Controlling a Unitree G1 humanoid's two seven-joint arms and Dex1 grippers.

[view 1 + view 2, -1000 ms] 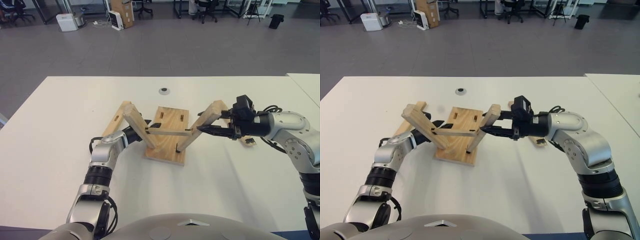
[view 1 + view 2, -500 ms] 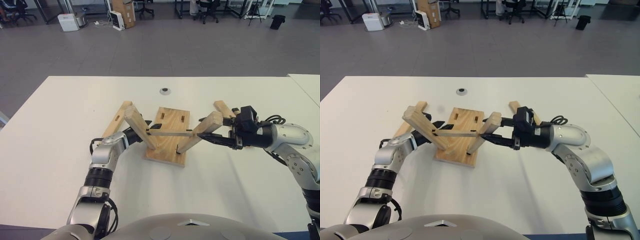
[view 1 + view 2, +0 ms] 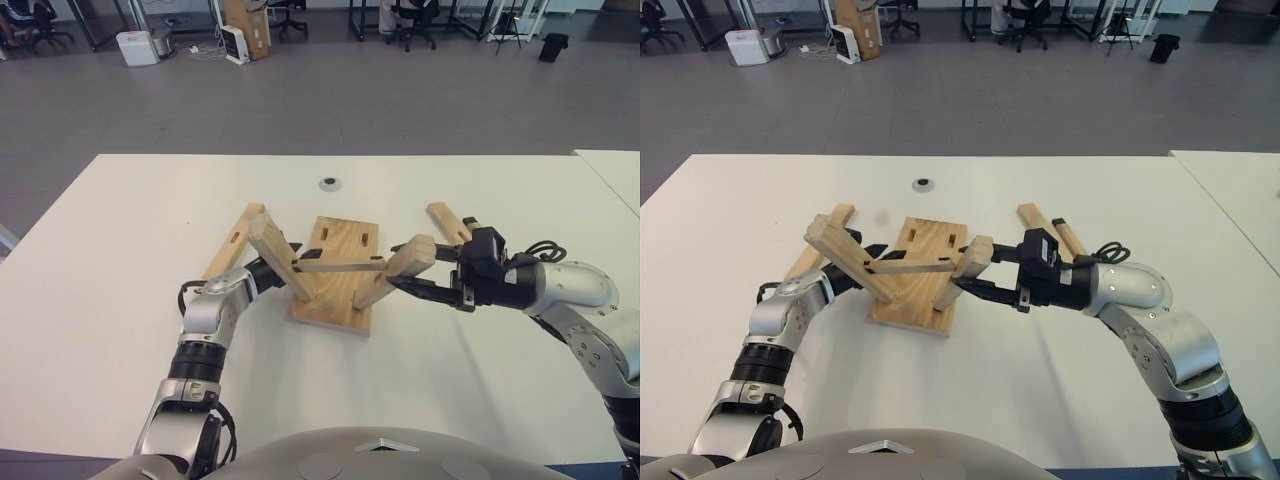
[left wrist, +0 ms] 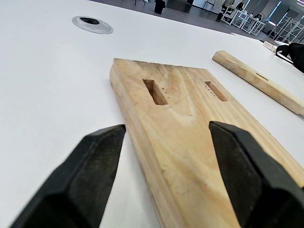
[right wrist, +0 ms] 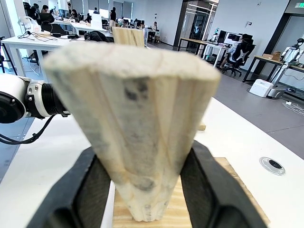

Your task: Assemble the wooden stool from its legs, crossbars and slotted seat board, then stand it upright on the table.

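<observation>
Looks maybe a third done: the right gripper (image 5: 145, 161) clamps one leg (image 3: 392, 272), joined by a crossbar (image 3: 340, 266) to a second leg (image 3: 278, 255) beside the wide-open left gripper (image 4: 167, 126), above the seat board (image 3: 335, 305) mid-frame, two spare legs (image 3: 232, 238) unused on the table (image 3: 500, 380).

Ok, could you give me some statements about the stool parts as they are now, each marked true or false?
1. The seat board lies flat on the table. True.
2. The right gripper is open and holds nothing. False: it is shut on the right raised leg.
3. A crossbar runs from the right raised leg to the left raised leg. True.
4. All four legs are lifted off the table. False: a loose leg lies on the table left of the seat board, and a second leg lies to its right.
</observation>
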